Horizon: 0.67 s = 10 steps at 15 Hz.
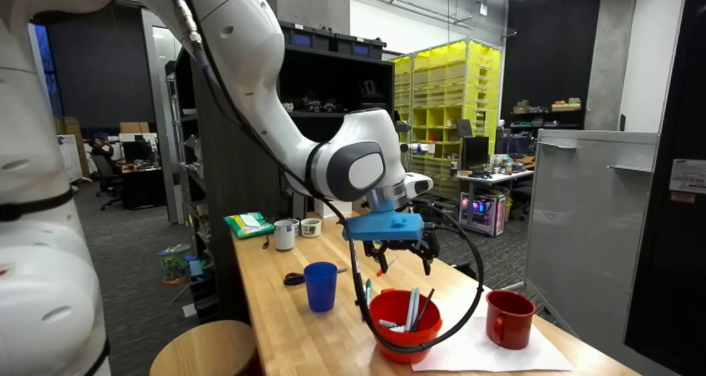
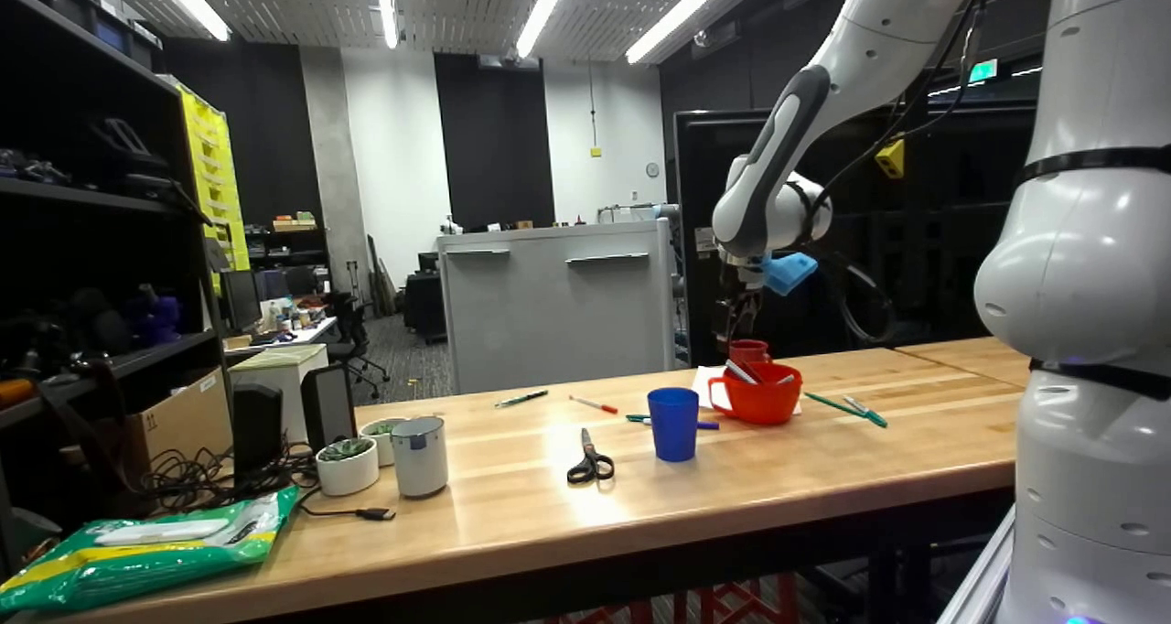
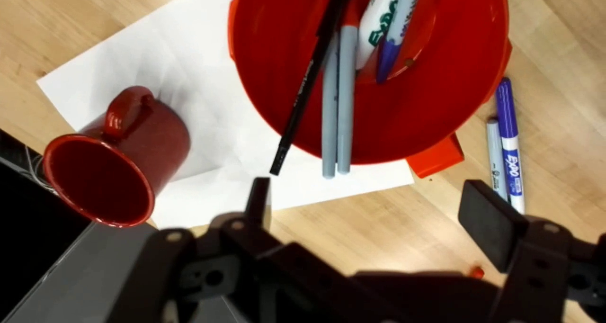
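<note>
red bowl [image 3: 440, 100] sits on the table [image 1: 309, 348], partly over white paper [image 3: 199, 91]; its sloping wall seemingly props the longer pens [image 3: 347, 95], so they lean past the rim. nearby and higher hangs the gripper [image 1: 405, 267], spread wide, holding nothing.

My wrist view looks steeply down past my gripper [image 3: 367, 214], from close above the red bowl [image 3: 402, 119] and the dark red mug [image 3: 156, 136]. In an exterior view set near and above the wooden table [image 1: 298, 337], my arm [image 1: 253, 78] looms large; it looks slightly down along the table, with the green packet [image 1: 248, 224] toward the far end. In an exterior view facing the grey panel [image 2: 553, 322] nearly level, that packet lies near at the lower left and my base [image 2: 1075, 496] rises at the right edge. Bowl and mug appear in all three; both exterior views share the blue tumbler [image 2: 673, 427].
</note>
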Tool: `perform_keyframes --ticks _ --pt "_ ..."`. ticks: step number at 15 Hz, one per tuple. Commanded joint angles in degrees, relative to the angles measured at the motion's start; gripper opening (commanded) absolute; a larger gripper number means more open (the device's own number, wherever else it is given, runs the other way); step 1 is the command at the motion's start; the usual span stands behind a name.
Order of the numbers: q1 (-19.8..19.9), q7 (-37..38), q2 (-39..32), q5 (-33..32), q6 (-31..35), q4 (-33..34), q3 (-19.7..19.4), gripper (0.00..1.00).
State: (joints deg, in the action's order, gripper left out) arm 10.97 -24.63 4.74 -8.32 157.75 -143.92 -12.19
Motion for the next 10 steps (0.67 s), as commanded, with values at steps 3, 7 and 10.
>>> perform_keyframes --ticks 3,7,10 --pt "0.4 2.2 2.4 0.9 -0.5 -3.3 -0.8 1.00" --pt "0.4 1.3 2.0 3.7 0.0 -4.5 -1.6 1.00" --pt "0.6 1.3 2.0 4.9 0.0 -5.1 -2.0 1.00"
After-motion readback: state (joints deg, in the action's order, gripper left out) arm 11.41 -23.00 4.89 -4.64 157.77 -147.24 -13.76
